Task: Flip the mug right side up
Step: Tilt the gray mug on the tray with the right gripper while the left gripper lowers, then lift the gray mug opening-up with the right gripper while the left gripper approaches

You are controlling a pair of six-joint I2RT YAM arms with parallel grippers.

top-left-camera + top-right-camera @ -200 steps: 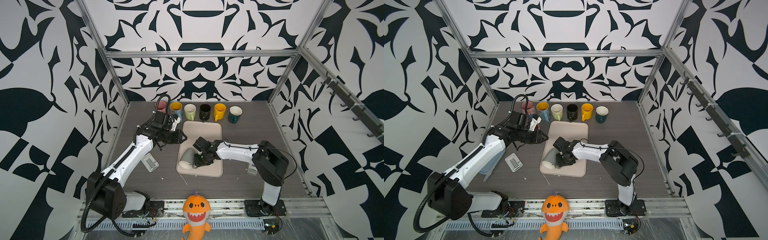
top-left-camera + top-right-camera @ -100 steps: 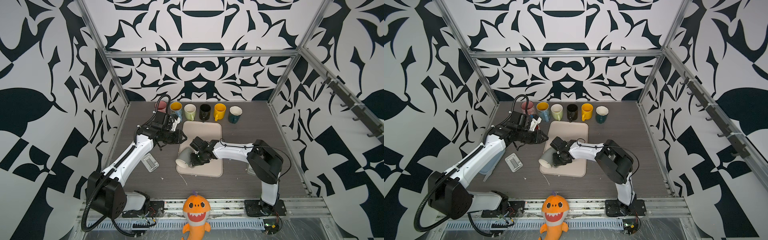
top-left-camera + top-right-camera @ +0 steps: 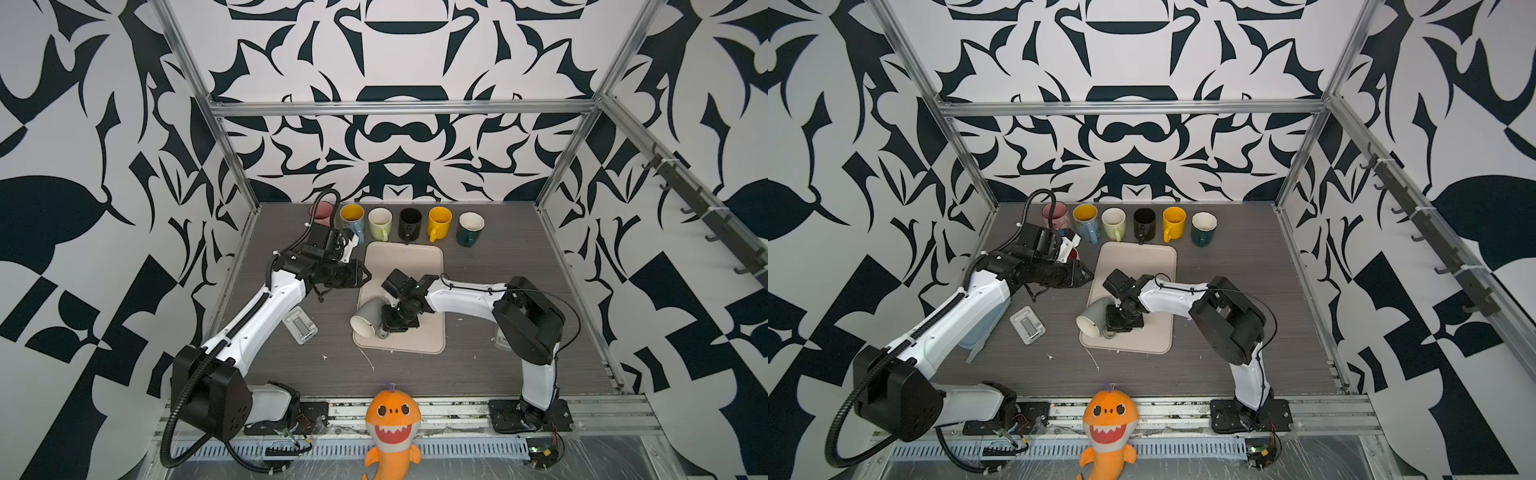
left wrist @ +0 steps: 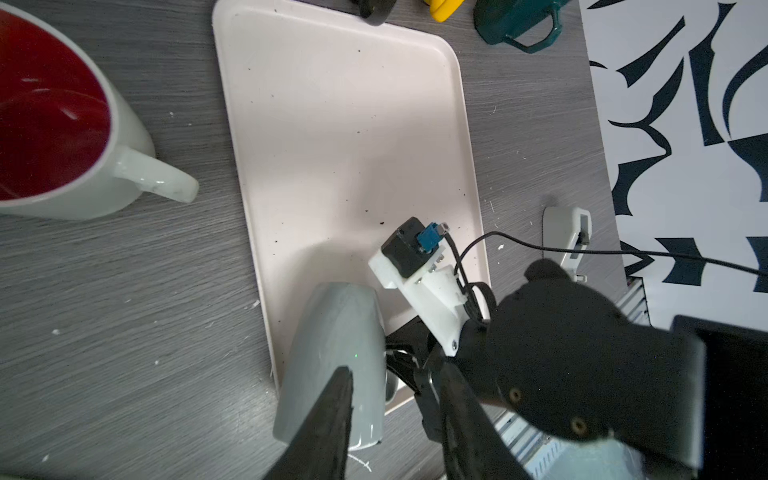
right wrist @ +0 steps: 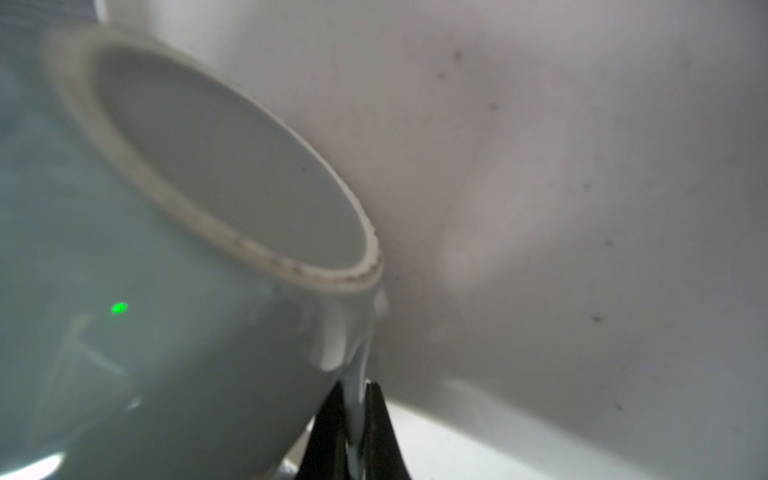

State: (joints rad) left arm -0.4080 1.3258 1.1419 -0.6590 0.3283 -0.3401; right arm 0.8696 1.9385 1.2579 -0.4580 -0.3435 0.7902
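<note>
Now right end effector pinches shut on the handle of the grey mug, tipped sideways just beside it on the beige tray, likely for levering upright; left end effector hangs part-open, empty.

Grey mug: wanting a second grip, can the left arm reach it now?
Probably yes: the left gripper hangs nearby, the grey mug has a bare side; right gripper pinches its handle.

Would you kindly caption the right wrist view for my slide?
Right hand shut on the handle of the tipped grey mug, cream tray behind.
</note>
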